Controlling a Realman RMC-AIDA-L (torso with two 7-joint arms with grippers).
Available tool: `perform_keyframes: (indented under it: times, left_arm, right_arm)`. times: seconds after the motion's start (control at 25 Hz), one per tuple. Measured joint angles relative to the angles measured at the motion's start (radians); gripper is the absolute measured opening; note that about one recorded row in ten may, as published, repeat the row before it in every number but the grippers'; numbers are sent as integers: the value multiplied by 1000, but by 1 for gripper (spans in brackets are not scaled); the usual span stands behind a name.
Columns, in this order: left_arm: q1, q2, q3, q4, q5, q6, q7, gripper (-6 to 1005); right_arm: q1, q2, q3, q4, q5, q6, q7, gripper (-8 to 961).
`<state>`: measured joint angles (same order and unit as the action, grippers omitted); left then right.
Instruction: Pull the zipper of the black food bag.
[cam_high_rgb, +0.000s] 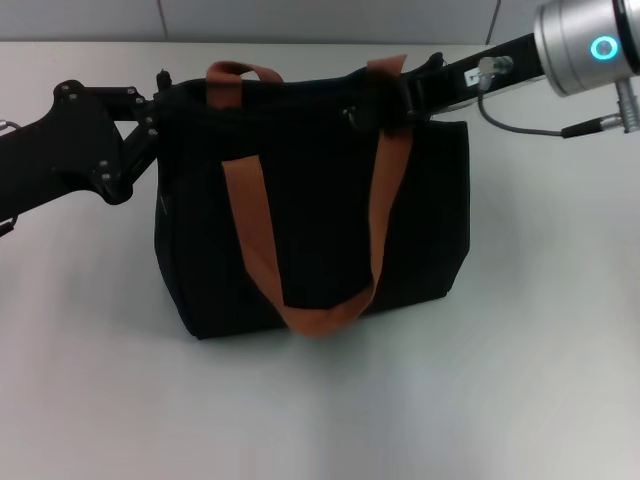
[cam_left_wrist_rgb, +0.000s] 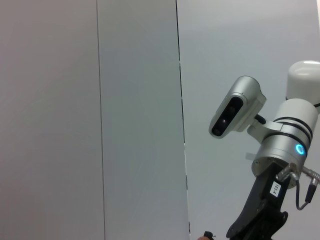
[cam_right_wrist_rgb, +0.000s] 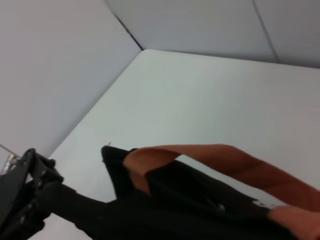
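Table: a plain white tabletop (cam_high_rgb: 320, 420); nearest the robot it shows only bare surface.
Bag: the large, soft black fabric food bag (cam_high_rgb: 310, 240) stands upright at mid-table, roughly square, its broad side facing the robot.
Handles: the near orange-brown webbing strap handle (cam_high_rgb: 300, 300) hangs down the front face in a loop; the second orange-brown strap (cam_high_rgb: 243, 70) arches above the top edge from left of centre towards the right gripper.
Zipper: a small silver metal glint (cam_high_rgb: 351, 113) sits on the bag's top edge, right of centre, just left of the right gripper; its shape is too small to make out.
Left gripper: the black left gripper (cam_high_rgb: 160, 100) reaches in from the left and meets the bag's top left corner; its fingers are clenched on it.
Right gripper: the black right gripper (cam_high_rgb: 405, 95) comes in from the far right and lies against the top edge beside the right strap; its grip cannot be told.
Far: a grey panelled wall (cam_high_rgb: 330, 18) behind the table.
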<state>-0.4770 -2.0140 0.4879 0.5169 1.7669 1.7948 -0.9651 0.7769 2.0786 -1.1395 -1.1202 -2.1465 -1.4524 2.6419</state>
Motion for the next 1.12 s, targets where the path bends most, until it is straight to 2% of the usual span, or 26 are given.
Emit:
perform_keyframes:
  times: [0.24, 0.88, 1.12]
  left_arm:
    - [0, 0, 0, 0, 0, 0, 0, 65]
    - [-1, 0, 0, 0, 0, -7, 0, 71]
    - [0, 0, 1, 0, 0, -2, 1, 73]
  right_arm:
    - [-35, 0, 62, -60, -25, -25, 6, -3]
    - [-82, 1, 126, -126, -33, -64, 7, -2]
    - [-111, 1, 176, -106, 81, -76, -86, 4]
